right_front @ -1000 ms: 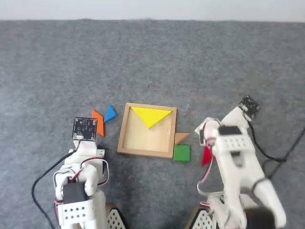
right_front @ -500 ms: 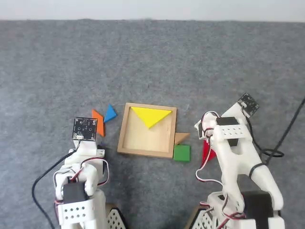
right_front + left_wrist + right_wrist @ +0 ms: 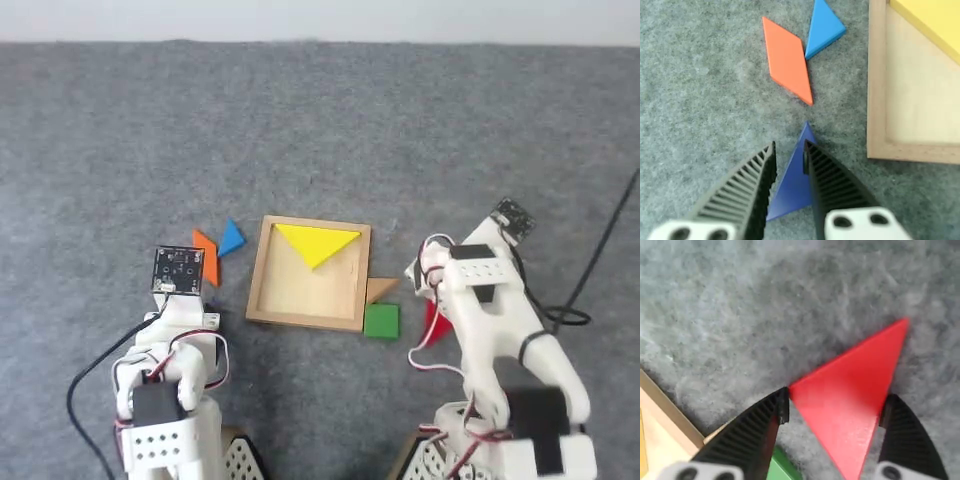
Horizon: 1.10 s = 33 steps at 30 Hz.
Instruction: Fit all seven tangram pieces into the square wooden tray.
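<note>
One yellow triangle lies in the wooden tray at mid-frame. To its right on the grey surface, the right hand is spread around a red triangle, perhaps touching its edges. The left hand, slightly parted, hovers over a dark blue triangle.

The high view looks steeply down over the grey desk from above, with both arms' bases at its near edge. The left wrist camera sits behind the left tool, looking along its fingers from close above the desk; it shares with the high view the tray wall, the orange piece and the light blue triangle. The right wrist camera looks past the right tool, closer still, sharing the red triangle and green square.
</note>
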Available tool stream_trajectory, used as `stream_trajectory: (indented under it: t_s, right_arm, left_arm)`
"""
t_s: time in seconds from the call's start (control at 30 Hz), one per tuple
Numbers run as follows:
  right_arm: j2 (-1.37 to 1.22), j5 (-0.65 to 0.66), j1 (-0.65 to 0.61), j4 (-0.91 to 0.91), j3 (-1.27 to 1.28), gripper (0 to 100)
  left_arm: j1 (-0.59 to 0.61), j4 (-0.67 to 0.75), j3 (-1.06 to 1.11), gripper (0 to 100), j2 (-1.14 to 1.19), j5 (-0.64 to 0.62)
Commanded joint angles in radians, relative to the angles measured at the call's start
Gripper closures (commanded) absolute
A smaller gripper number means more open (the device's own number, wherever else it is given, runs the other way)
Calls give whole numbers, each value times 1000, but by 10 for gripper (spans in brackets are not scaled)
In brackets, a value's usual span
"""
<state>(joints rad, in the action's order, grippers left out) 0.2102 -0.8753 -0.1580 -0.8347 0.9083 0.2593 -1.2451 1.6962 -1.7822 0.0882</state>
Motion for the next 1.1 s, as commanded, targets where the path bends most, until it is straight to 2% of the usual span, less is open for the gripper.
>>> stream_trajectory:
  t_s: [0.0,1.07]
  right_arm:
    - [-85,32,-10,-12,-86,709]
    - [-153,98,-8,-30,-130,713]
  left_arm:
    - [5,-3,-12,914,-14,6]
    - [5,-3,-12,914,-14,6]
